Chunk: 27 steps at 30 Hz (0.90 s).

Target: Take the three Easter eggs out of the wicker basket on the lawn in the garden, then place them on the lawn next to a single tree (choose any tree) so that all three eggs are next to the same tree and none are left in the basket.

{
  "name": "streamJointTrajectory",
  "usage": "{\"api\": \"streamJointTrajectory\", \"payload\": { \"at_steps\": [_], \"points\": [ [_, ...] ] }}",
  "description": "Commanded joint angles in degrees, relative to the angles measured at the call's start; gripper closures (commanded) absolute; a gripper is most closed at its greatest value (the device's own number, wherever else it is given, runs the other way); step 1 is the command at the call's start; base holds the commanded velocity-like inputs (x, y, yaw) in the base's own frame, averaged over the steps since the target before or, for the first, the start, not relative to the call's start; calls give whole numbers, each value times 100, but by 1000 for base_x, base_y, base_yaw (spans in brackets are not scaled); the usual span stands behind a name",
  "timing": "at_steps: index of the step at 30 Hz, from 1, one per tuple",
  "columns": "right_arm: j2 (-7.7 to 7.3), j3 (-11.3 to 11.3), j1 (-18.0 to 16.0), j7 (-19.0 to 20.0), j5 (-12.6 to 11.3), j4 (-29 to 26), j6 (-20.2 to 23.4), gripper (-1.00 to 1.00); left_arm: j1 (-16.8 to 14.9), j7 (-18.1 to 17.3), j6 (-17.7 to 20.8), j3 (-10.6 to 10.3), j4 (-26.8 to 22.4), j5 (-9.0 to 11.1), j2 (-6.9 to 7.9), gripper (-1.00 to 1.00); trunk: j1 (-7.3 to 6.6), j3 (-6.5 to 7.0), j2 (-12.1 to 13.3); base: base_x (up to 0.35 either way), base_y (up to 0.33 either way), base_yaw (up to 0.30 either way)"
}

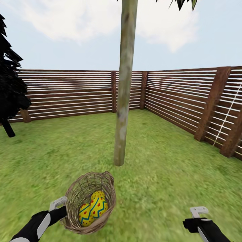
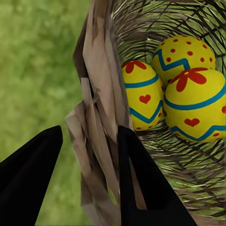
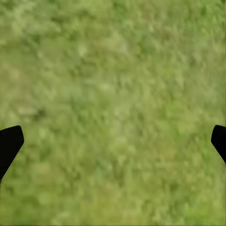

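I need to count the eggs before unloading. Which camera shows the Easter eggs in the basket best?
The left wrist view: all three Easter eggs sit close up inside the wicker basket, whose rim the left gripper straddles. The head view shows them small and overlapping. The right wrist view shows lawn.

We see the wicker basket (image 1: pixel 89 201), brown and round, held upright above the lawn (image 1: pixel 161 161), just in front of the tree (image 1: pixel 124 84) with its pale, bare trunk. The three Easter eggs (image 2: pixel 181 89), yellow with blue zigzags and red marks, lie clustered inside it.
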Motion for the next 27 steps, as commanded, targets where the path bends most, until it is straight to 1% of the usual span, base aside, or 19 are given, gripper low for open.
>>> {"api": "streamJointTrajectory", "payload": {
  "at_steps": [1, 14, 16, 18, 20, 27],
  "points": [
    [-8, 22, -3, -19, -43, -8, 27, -100, -4, -24, 44, 40, -13, 57, -4, 100, 3, -6, -3, 344, 0, 0],
    [-16, 15, -4, -19, -52, -17, 27, -100, -4, -39, 30, 25, -7, 57, -6, 100, 3, -6, -3, 334, 0, 0],
    [-16, 15, -3, -19, -52, -17, 27, -100, -4, -57, -9, 24, -12, 61, -10, 100, 3, -6, -3, 49, 0, 0],
    [-16, 15, -5, -19, -52, -17, 27, -100, -4, -220, -16, 26, -13, 62, -6, 100, 3, -6, -3, 7, 0, 0],
    [-16, 15, -4, -20, -52, -17, 27, -100, -4, -272, -19, 47, -13, 64, -4, 100, 3, -6, -3, 0, 0, 0],
    [-18, 16, -5, -19, -52, -30, 27, -100, -4, -248, 26, 65, -6, 64, -5, 100, 157, -131, -284, 0, 0, 0]
  ]
}}
